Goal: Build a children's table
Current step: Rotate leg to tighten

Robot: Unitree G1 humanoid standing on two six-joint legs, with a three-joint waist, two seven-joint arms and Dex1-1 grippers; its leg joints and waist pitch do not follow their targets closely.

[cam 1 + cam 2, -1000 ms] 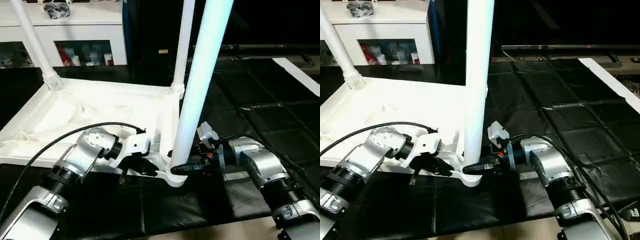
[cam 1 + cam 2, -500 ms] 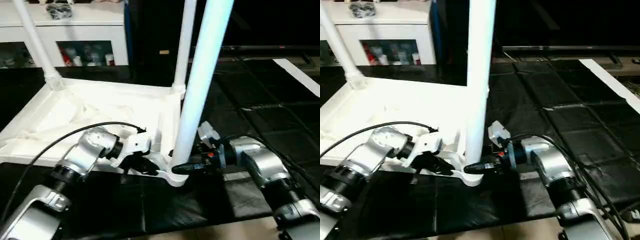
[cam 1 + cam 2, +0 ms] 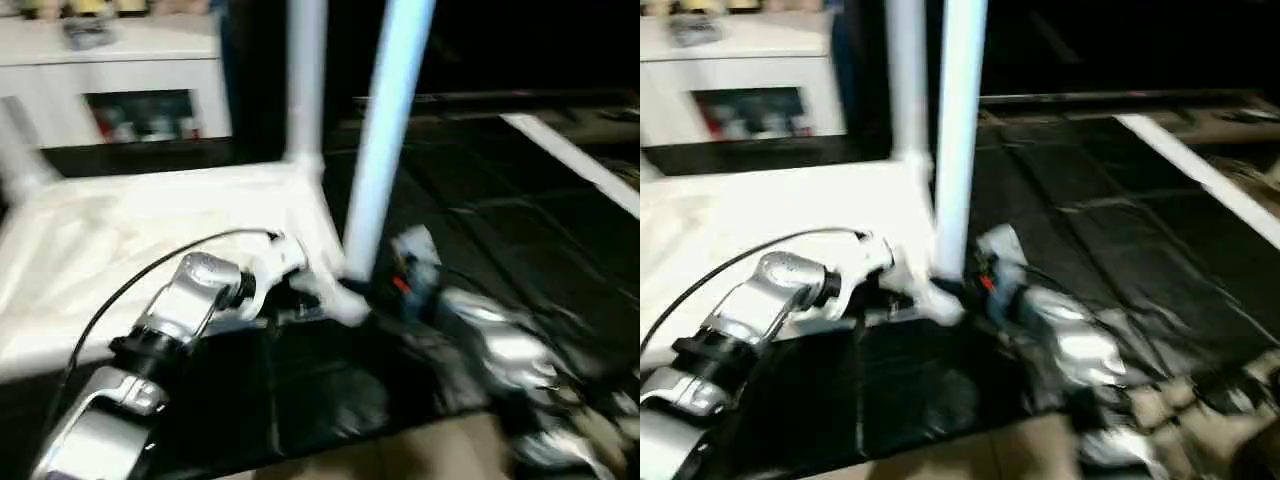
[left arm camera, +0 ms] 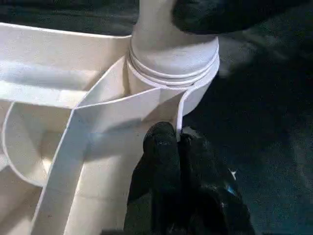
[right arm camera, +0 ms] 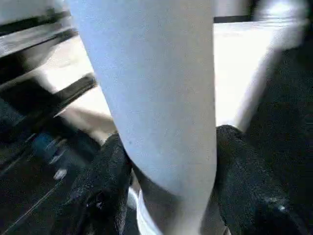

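The large white plastic table top (image 3: 150,215) is laid upside down on the black quilted mat (image 3: 480,190), its ribbed underside facing up. At the near corner, between the two arms, a long white tapered tubular leg (image 3: 385,130) is stood upright in the round corner socket (image 4: 173,73), its long axis close to vertical. A second white leg (image 3: 305,80) is seated at the far corner behind it.

The near leg is flanked on both sides. The right gripper (image 5: 168,188) is wrapped around its base just above the socket, one black finger on each side of the tube, half spread to the tube's width and clasping it. The left gripper (image 4: 173,142) is met at the same corner from the other side, its black fingers (image 4: 159,147) pressed together on the thin white rim (image 4: 179,115) beside the socket, apparently pinching it, though contact is hard to confirm in the blurred head views.

The leg probably needs seating or twisting home by the right arm while the top is steadied by the left.
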